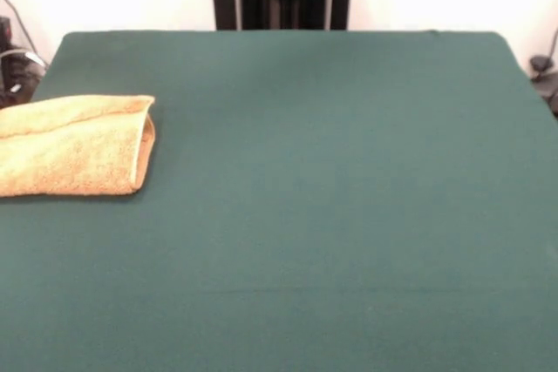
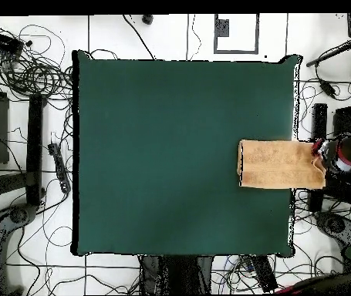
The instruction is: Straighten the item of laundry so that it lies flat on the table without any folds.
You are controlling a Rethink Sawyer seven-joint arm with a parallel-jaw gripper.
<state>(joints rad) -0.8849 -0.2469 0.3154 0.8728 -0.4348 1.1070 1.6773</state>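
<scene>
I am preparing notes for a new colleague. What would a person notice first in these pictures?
First, the golden-tan towel, folded over on itself, lying at the left edge of the table in the front view. In the overhead view it hangs past the table's right edge, where something red and white touches its end; I cannot tell what that is. The dark green cloth fills most of both views.

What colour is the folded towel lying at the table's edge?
Golden tan: the folded terry-cloth towel shows it best in the front view.
</scene>
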